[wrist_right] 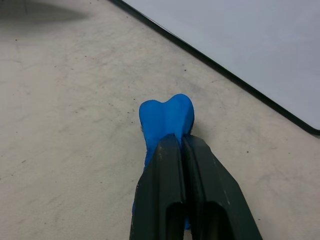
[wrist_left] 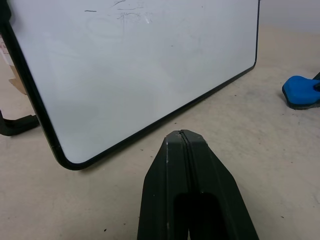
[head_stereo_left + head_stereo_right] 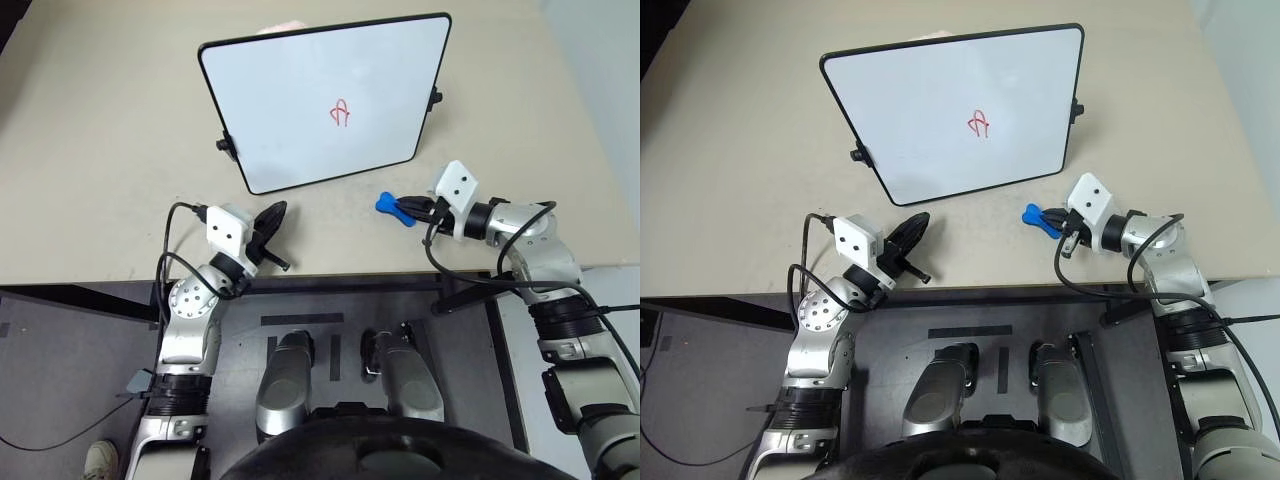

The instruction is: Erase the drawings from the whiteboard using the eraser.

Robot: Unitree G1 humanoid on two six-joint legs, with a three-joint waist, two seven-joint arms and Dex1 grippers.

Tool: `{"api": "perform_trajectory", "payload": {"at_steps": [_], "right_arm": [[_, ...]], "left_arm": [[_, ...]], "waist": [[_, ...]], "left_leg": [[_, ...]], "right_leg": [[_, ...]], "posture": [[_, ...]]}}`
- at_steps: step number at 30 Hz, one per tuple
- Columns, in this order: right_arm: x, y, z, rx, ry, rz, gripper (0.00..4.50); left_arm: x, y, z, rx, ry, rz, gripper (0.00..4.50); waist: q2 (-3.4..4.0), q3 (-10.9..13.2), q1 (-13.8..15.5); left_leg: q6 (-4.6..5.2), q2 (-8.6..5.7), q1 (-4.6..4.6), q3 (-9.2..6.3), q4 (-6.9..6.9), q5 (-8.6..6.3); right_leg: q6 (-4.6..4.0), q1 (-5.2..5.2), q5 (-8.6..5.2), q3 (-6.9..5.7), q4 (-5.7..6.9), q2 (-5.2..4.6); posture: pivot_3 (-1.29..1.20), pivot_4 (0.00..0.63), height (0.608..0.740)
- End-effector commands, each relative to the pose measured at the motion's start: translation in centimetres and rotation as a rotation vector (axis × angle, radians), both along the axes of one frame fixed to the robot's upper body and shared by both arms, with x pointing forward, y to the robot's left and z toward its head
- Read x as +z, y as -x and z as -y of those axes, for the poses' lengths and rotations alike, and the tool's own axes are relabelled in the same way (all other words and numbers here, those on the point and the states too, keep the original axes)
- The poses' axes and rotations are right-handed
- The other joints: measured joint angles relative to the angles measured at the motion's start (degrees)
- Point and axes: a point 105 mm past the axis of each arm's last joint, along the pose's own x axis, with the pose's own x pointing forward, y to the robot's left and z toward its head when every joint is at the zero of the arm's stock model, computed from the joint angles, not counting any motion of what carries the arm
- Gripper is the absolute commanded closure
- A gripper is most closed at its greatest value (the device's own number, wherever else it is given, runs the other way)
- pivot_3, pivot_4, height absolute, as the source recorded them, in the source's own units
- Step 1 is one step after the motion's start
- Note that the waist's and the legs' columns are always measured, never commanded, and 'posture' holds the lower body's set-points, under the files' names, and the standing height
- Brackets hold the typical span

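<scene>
The whiteboard (image 3: pixel 290 90) stands tilted on the beige table, with the red drawing (image 3: pixel 340 113) right of its middle. Below its lower right corner lies the blue eraser (image 3: pixel 393 208). My right gripper (image 3: pixel 418 209) is shut on the eraser's near end, and the rounded far end of the eraser (image 1: pixel 167 117) sticks out past the fingertips toward the board's black frame. My left gripper (image 3: pixel 275 215) hovers shut and empty just short of the board's lower left corner (image 2: pixel 70 162).
The table's front edge (image 3: pixel 320 272) runs just behind both wrists. Black knobs (image 3: pixel 224 146) stick out from the board's sides. Bare beige tabletop (image 3: pixel 90 150) stretches to the left of the board.
</scene>
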Motion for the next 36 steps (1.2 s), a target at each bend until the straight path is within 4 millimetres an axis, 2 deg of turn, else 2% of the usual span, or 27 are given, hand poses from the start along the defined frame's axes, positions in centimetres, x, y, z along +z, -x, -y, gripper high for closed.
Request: {"api": "perform_trajectory", "payload": {"at_steps": [1, 3, 9, 14, 23, 27, 33, 36], "right_arm": [[1.6, -0.3, 0.2, -0.008, 0.005, 0.087, 4.46], [2.6, -0.4, -0.2, 0.005, -0.007, 0.122, 4.46], [9.1, -1.5, -3.0, 0.08, -0.038, 0.399, 4.46], [11.5, -1.8, -4.8, 0.154, -0.051, 0.56, 4.46], [11.9, -4.2, -6.9, 0.175, -0.063, 0.689, 4.46], [10.3, -5.0, -7.6, 0.189, -0.035, 0.693, 4.46], [7.7, -4.5, -8.4, 0.254, 0.015, 0.677, 4.46], [8.4, -4.6, -8.5, 0.239, -0.003, 0.706, 4.46]], "left_arm": [[1.5, -0.3, 0.2, -0.01, -0.01, 0.064, 4.5], [1.6, -0.4, 0.2, -0.012, -0.01, 0.064, 4.5], [1.7, -0.7, 0.5, -0.023, -0.01, 0.069, 4.5], [1.9, -1.0, 0.6, -0.028, -0.007, 0.077, 4.5], [2.0, -0.9, 0.5, -0.022, -0.008, 0.086, 4.5], [2.2, -1.0, 0.5, -0.019, -0.008, 0.091, 4.5], [2.2, -1.0, 0.4, -0.011, -0.01, 0.095, 4.5], [2.3, -1.0, 0.3, -0.01, -0.011, 0.097, 4.5]], "waist": [[0.0, 0.0, 0.0], [0.01, 0.0, -0.01], [0.05, 0.03, -0.36], [0.04, 0.03, -0.27], [0.05, 0.03, -0.03], [0.05, 0.03, -0.04], [0.05, 0.03, -0.06], [0.05, 0.03, -0.06]], "left_leg": [[0.01, 0.0, 0.0, 0.0, 0.0, 0.0], [0.02, 0.0, -0.01, 0.0, 0.0, 0.0], [0.03, 0.03, -0.11, 0.0, -0.01, 0.0], [0.0, 0.11, -0.1, -0.14, -0.03, -0.04], [-0.08, 0.16, -0.31, -0.18, -0.03, -0.22], [-0.13, 0.2, -0.28, -0.17, -0.03, -0.25], [-0.22, 0.2, -0.2, -0.16, -0.02, -0.3], [-0.47, 0.2, -0.18, -0.16, -0.02, -0.42]], "right_leg": [[0.0, 0.0, 0.0, 0.0, 0.0, 0.0], [0.01, -0.01, -0.01, 0.0, 0.0, 0.01], [-0.05, -0.19, 0.03, 0.04, 0.0, 0.07], [-0.7, -0.21, 0.26, 0.05, 0.01, 0.25], [-0.9, -0.61, 0.2, 0.06, 0.11, 0.25], [-1.03, -0.67, 0.22, 0.06, 0.2, 0.25], [-1.22, -0.7, 0.35, 0.06, 0.23, 0.24], [-1.27, -0.72, 0.39, 0.06, 0.28, 0.24]], "posture": [[0.0, 0.15, 0.74], [0.0, 0.15, 0.74], [0.0, 0.15, 0.74], [0.0, 0.15, 0.74], [0.0, 0.15, 0.74], [0.0, 0.15, 0.74], [0.0, 0.15, 0.74], [0.0, 0.15, 0.74]]}}
